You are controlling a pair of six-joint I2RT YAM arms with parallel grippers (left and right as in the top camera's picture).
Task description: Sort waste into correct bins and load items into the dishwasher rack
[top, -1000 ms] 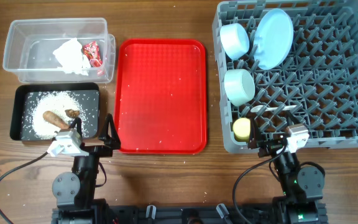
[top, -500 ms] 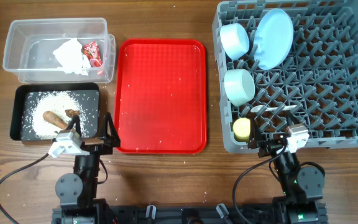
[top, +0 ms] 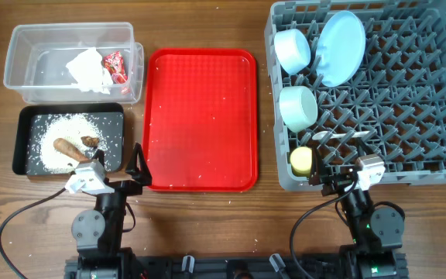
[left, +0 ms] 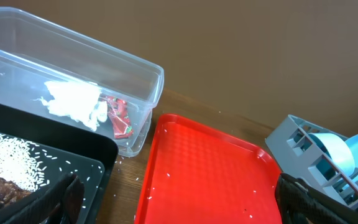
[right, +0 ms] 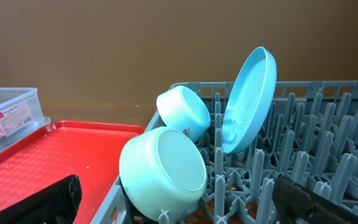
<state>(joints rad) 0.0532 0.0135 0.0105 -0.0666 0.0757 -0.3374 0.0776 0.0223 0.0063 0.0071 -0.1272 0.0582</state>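
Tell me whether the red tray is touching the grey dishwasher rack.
Apart. The overhead view shows a strip of bare wooden table between the red tray and the rack.

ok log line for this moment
left claw: open, empty | right claw: open, empty | clear tub: wrapper, tissue | black tray: rice, brown pieces | rack: plate, pale-blue bowl, mint bowl, yellow cup

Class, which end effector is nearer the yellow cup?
Right. The right end effector sits just beside the cup, at the rack's near corner; the left end effector is across the red tray, by the black tray.
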